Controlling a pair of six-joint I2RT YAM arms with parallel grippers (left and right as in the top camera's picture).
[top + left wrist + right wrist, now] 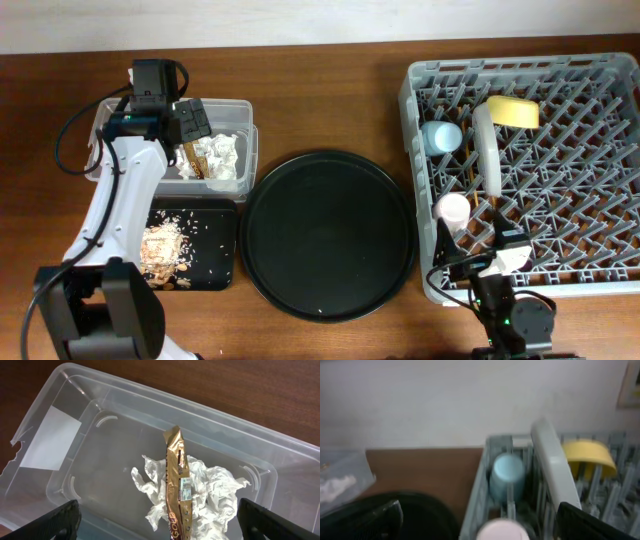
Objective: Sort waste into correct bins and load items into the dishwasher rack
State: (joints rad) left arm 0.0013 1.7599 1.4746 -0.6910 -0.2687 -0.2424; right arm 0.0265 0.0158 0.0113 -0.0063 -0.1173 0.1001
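Note:
My left gripper (190, 125) (160, 527) is open above the clear tub (240, 110) (60, 405). The brown-gold wrapper (177, 485) lies on crumpled white napkins (222, 155) (212, 492) inside the tub, between my spread fingers. The shallow black tray (215, 215) holds brownish food scraps (162, 245). In the grey rack (600, 70) are a blue cup (442, 137) (507, 472), a pink cup (452, 208) (502, 531), a yellow bowl (513, 112) (587, 454) and a pale plate on edge (487, 150) (550, 460). My right gripper (480, 262) (480, 522) is open and empty at the rack's front-left corner. Chopsticks show in the rack.
A large round black tray (328, 235) (420, 510) lies between the bins and the rack. A white label (50, 440) is on the tub's wall. The left arm's cable (75, 125) loops beside the tub. The brown table shows behind.

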